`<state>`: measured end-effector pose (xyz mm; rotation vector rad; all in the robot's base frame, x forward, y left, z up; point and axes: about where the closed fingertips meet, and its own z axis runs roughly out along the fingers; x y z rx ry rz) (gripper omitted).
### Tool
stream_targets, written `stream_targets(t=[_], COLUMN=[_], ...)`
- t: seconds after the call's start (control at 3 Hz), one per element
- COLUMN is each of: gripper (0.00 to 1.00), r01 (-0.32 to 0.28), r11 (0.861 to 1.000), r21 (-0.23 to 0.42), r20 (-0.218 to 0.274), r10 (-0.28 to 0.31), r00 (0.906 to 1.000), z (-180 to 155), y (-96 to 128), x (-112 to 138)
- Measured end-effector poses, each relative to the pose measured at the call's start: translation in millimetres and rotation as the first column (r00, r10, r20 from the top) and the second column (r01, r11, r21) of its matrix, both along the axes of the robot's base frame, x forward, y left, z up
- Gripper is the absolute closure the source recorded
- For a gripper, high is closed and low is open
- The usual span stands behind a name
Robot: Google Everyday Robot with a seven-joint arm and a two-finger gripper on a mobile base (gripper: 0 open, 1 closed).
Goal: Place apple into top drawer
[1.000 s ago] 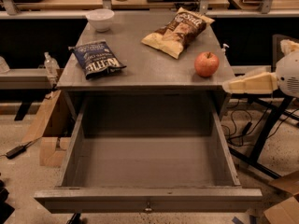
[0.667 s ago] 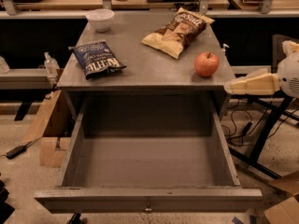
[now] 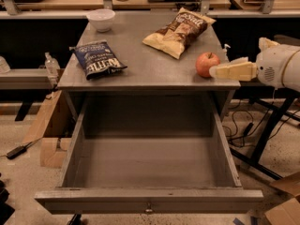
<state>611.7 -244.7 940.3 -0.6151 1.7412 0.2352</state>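
- The apple (image 3: 206, 63) sits on the worktop (image 3: 140, 64) at its front right, above the open top drawer (image 3: 150, 200)
- The claw (image 3: 215, 71) is just right of the apple; it is open

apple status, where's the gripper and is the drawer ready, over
Gripper level with the apple, at its right side. Apple on the cabinet top, near the front right corner. Top drawer pulled open, nothing inside. Nothing in the way.

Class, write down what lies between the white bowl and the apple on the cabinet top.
In the camera view, the brown chip bag lies between the white bowl and the apple; the gripper sits just right of the apple.
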Motion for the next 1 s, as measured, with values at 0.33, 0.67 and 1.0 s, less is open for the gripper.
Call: stream_targets(t=[0.33, 0.67, 1.0], gripper=[0.0, 0.0, 0.0], r01=[0.003, 0.019, 0.003], r11=[1.0, 0.999, 0.996], r21=[0.023, 0.049, 0.095], r20=[0.0, -0.005, -0.027], r10=[-0.003, -0.018, 0.0], r00=[1.0, 0.9998, 0.9996], z=[-12, -31, -52], y=[4, -1, 3], x=[34, 63, 89])
